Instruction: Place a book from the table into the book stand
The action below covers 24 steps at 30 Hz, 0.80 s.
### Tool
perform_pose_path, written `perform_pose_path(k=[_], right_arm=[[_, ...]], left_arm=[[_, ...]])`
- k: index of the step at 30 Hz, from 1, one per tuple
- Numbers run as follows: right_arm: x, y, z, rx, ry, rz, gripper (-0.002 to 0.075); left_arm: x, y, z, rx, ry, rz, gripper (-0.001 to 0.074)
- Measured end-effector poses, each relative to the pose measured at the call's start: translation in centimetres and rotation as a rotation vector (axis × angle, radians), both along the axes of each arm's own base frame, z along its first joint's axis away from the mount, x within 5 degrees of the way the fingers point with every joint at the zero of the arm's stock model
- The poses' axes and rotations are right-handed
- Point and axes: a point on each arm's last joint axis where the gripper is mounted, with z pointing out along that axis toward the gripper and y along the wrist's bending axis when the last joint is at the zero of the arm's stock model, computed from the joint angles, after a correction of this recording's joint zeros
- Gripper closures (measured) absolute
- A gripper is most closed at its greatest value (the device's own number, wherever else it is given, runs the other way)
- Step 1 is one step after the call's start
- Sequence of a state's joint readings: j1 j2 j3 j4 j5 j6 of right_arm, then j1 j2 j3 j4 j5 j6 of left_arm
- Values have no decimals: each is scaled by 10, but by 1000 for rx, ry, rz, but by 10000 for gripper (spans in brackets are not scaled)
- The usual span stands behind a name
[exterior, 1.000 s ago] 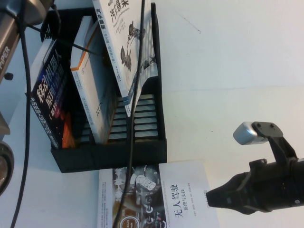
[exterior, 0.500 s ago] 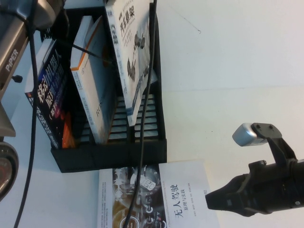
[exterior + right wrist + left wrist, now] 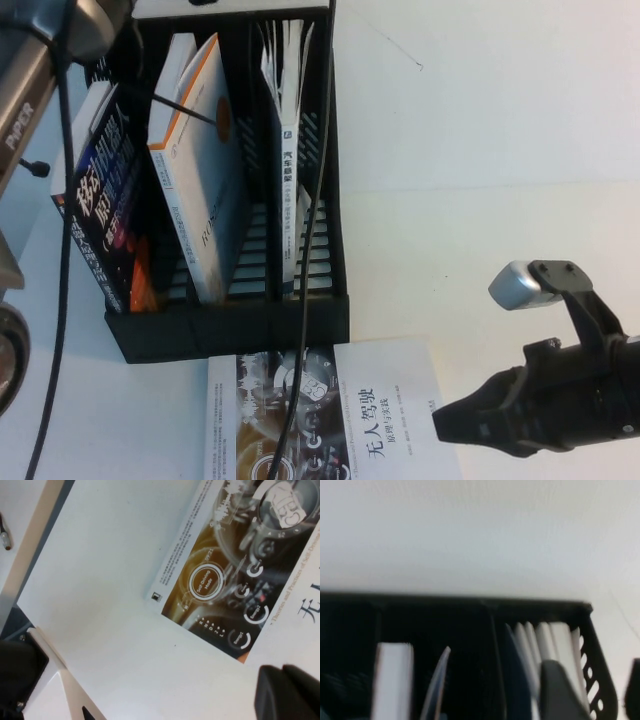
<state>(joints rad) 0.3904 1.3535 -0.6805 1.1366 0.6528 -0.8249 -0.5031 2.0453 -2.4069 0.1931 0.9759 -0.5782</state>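
**Book upright in the stand's right-hand slot**

The thin pale book (image 3: 290,160) stands on edge in the rightmost compartment of the black book stand (image 3: 230,325), spine facing the camera, its pages fanned slightly at the far end. In the middle compartment leans the orange-edged white book (image 3: 195,170); in the left one, a dark book with white lettering (image 3: 100,215). The left gripper (image 3: 592,695) hangs just over the pale book's top edge (image 3: 545,640); its dark fingers stand apart, one either side of the stand's right wall, holding nothing. The right gripper (image 3: 445,425) hovers low over the white table (image 3: 480,150), at the edge of the half-photo, half-white book (image 3: 330,415) lying flat before the stand. Its claw is closed, holding nothing.
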Motion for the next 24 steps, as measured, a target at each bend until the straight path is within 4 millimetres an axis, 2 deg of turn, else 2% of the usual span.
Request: perform_pose_path(k=[4,7,15,20,24], right_arm=[[-2,-2,10,7,-59,-9,726],[-7,-8,26,3,-163,-35,726],[-44,-37,84,-31,-547,-93,726],[-74,-55,109,-27,-699,-137,726],[-91,-66,116,-51,-753,-173,726]], left_arm=[[-24,18,38,43,-97,12,626],[-51,39,70,95,-164,28,703],[-139,99,137,182,-260,114,732],[-187,125,153,180,-322,109,735],[-224,146,143,195,-365,94,735]])
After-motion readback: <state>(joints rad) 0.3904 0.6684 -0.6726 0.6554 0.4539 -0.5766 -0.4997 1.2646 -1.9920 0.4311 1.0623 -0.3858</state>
